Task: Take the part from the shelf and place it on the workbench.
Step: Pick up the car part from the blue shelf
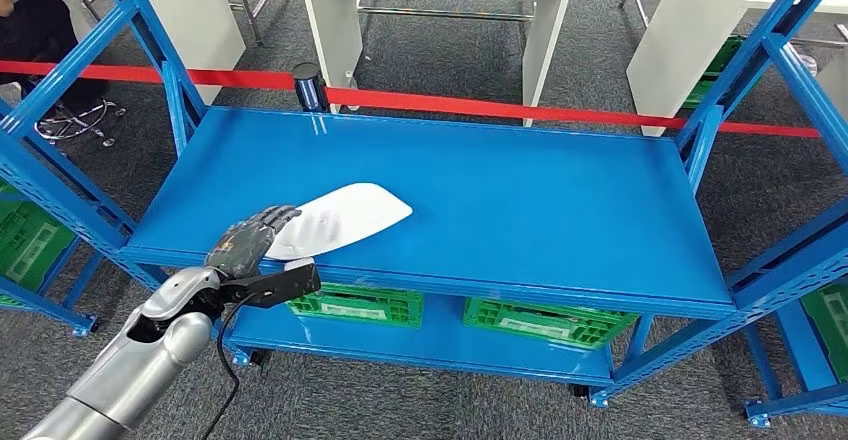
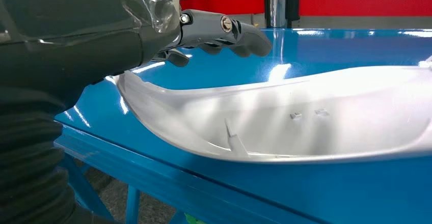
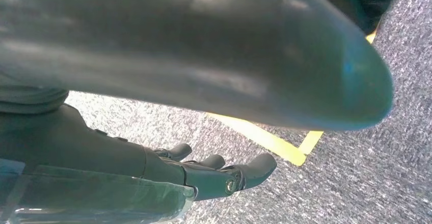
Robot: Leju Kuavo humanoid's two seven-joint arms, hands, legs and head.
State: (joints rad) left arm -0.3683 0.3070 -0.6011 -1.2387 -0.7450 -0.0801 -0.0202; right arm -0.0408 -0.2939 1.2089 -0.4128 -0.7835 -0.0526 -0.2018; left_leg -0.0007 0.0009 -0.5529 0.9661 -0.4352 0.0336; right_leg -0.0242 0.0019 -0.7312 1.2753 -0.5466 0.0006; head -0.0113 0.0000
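Silver and jointed, the left arm (image 1: 140, 365) reaches up from the lower left of the head view toward the blue shelf (image 1: 560, 210). Its left hand (image 1: 250, 240) sits at the near front edge of the shelf, over the near end of the white part (image 1: 345, 218). From the wrist camera the fingers (image 2: 239, 33) stretch forward above the raised rim of the part with blue shelf showing between them and it, so they look spread and not closed on anything; whether the palm touches the part I cannot tell.

That part is a smooth, shallow, curved white shell lying flat on the shelf top, near the front left, its narrower end toward the hand and its broader end pointing to the middle of the shelf. Its near end lies just inside the front edge.

Down by the grey carpet (image 3: 356, 147), the right hand (image 3: 214, 175) hangs with its fingers (image 3: 254, 168) loosely extended and apart, holding nothing, near a yellow floor line (image 3: 270, 142).

Green crates (image 1: 545, 320) sit on the lower level of the shelf. Behind it run a red barrier tape (image 1: 480, 106) with its dark post (image 1: 309, 87), and a white table (image 1: 440, 20) stands beyond
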